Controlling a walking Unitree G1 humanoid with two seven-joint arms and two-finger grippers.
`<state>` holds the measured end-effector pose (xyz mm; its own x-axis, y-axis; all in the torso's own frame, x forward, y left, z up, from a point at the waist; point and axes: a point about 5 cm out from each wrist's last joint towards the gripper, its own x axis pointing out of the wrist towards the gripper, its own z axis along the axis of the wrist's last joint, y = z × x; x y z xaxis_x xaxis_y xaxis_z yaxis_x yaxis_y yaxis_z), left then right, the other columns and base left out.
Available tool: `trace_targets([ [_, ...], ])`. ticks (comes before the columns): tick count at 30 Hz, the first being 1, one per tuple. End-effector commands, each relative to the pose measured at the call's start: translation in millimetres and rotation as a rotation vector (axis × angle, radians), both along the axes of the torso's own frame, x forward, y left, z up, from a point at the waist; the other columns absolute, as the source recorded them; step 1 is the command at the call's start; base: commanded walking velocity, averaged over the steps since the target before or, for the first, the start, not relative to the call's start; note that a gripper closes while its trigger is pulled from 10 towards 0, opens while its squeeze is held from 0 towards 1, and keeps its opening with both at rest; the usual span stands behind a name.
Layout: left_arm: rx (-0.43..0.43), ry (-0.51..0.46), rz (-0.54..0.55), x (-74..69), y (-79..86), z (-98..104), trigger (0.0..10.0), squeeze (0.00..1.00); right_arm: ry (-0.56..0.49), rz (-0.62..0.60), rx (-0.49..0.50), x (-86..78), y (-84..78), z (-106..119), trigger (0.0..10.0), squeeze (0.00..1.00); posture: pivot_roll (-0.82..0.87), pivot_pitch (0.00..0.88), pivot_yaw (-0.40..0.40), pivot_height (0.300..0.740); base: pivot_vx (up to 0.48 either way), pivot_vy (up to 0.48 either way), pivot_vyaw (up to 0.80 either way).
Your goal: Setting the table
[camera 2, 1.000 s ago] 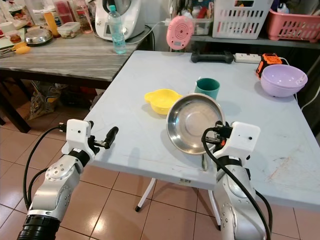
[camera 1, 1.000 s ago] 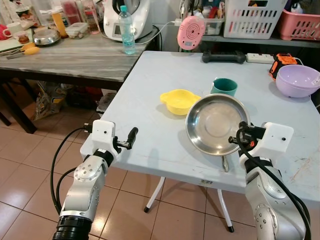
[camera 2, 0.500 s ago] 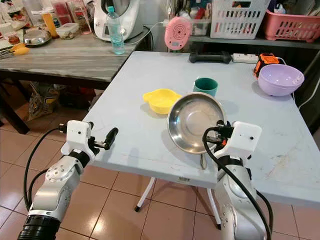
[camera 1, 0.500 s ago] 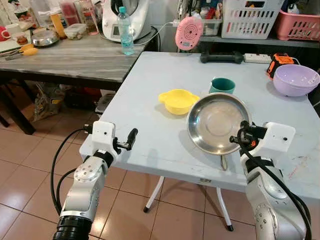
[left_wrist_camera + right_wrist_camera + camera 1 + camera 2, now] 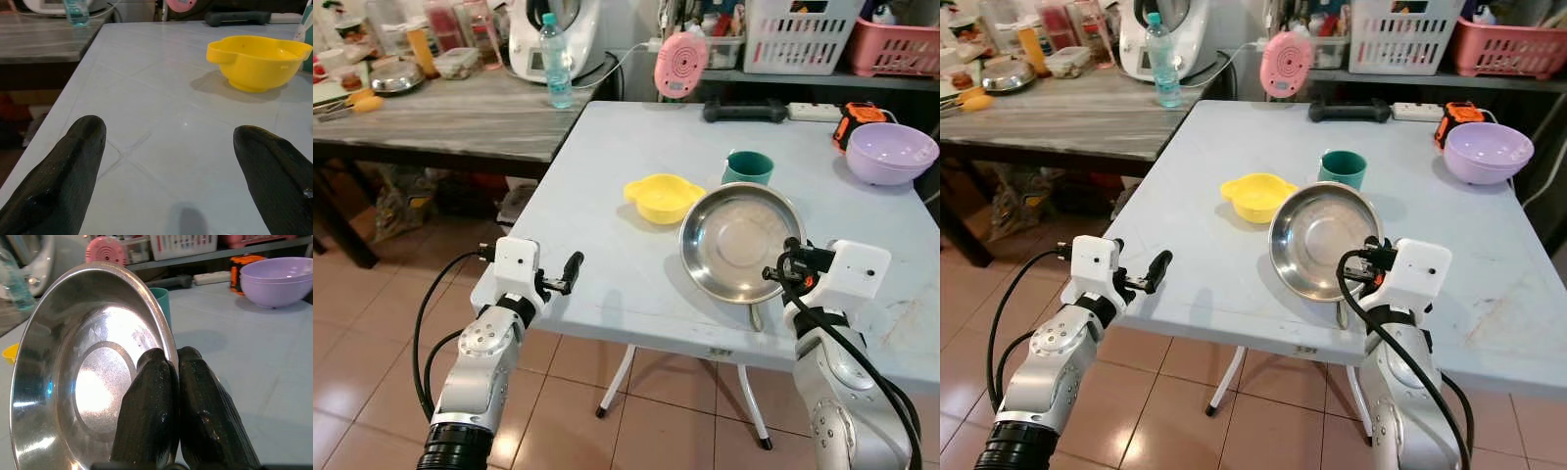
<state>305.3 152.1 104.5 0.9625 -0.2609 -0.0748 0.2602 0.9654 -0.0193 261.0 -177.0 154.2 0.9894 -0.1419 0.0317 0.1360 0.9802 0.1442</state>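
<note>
The right gripper (image 5: 168,382) is clamped tight on the rim of the steel plate (image 5: 736,241), fingers (image 5: 146,406) pressed together with the metal edge pinched between them, the plate tilted up over the near part of the white table (image 5: 617,166). A slim utensil (image 5: 754,318) pokes out from under the plate, mostly hidden, so what it is can't be made out. Over on the other side, the left gripper (image 5: 168,161) hangs spread wide above the table's near corner, holding nothing. Beyond the plate: one yellow bowl (image 5: 664,197), one green cup (image 5: 750,167) partly cut off behind the plate's rim, one purple bowl (image 5: 894,154) at the far right edge.
</note>
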Motion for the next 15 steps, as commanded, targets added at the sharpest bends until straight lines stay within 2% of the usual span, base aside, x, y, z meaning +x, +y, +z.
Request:
trace_targets([
  [1,0.020,-0.003,0.003,1.7,2.9,0.9,10.0,0.00,-0.017,0.018,0.009,0.6,5.2,2.5,10.0,0.00,-0.11,0.017,0.058,0.740,0.000,0.409,-0.56],
  [12,0.025,-0.002,-0.003,2.0,3.0,0.7,10.0,0.00,-0.020,0.013,0.012,0.4,6.0,2.2,10.0,0.00,-0.11,0.019,0.066,0.740,0.000,0.402,-0.49],
  [15,0.027,-0.004,-0.006,2.8,1.8,1.0,10.0,0.00,-0.023,0.012,0.011,0.3,6.4,2.4,10.0,0.00,-0.11,0.020,0.064,0.740,0.000,0.401,0.00],
])
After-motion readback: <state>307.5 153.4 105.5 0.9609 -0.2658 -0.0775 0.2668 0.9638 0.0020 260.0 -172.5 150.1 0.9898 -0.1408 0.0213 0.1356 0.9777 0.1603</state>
